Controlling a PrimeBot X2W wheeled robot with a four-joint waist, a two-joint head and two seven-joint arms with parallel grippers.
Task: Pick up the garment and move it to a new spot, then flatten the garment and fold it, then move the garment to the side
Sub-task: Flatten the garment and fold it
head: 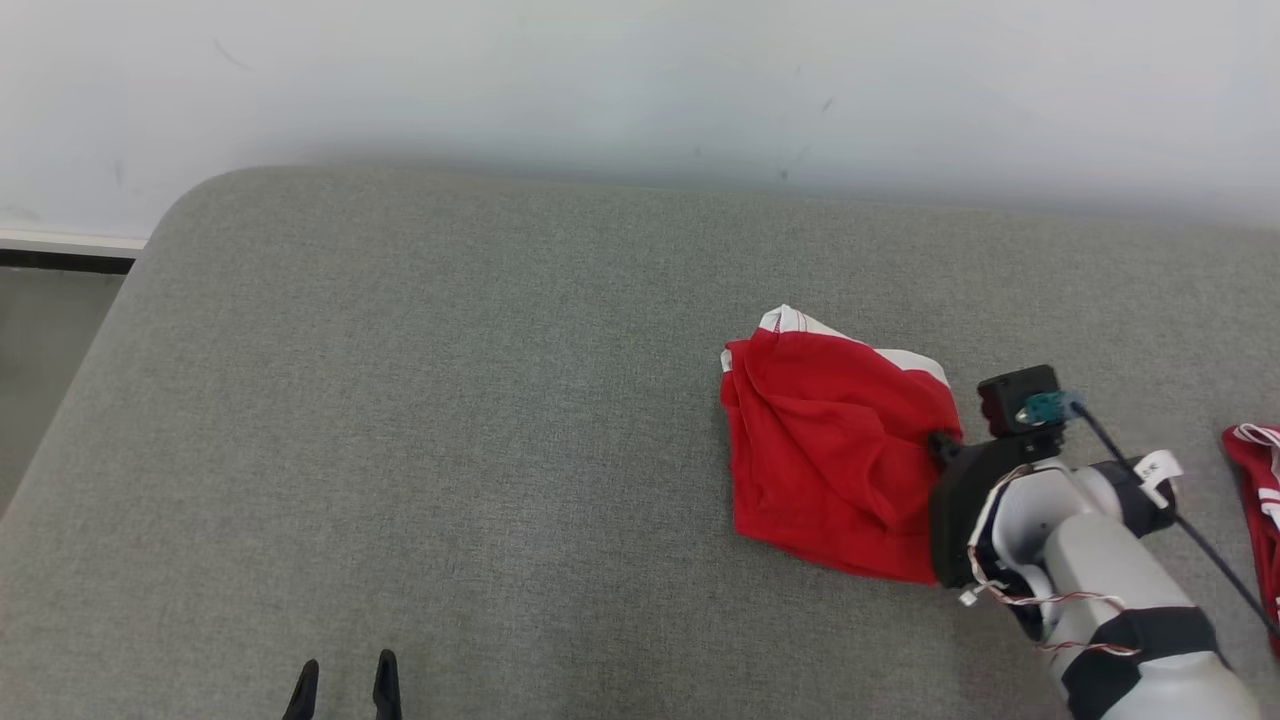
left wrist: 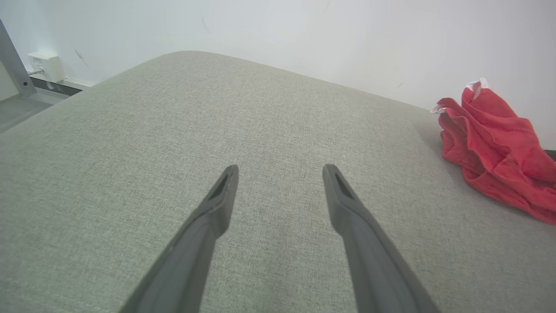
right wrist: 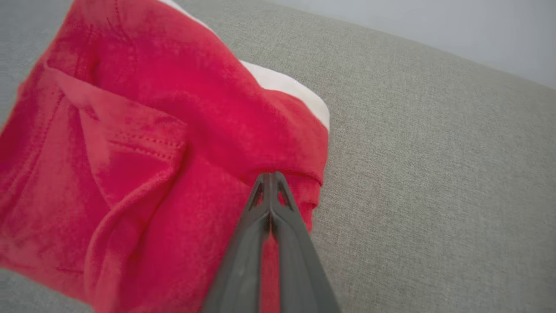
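Grey cushion: garment, 2nd cloth R.

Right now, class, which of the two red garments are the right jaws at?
The crumpled red garment nearer the cushion's middle: the right jaws are shut, empty, at its edge. The other red garment lies apart at the head view's right edge.

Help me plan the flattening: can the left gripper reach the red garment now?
Probably yes: the open left gripper has only bare cushion between it and the garment, whose left edge the right gripper leaves free.
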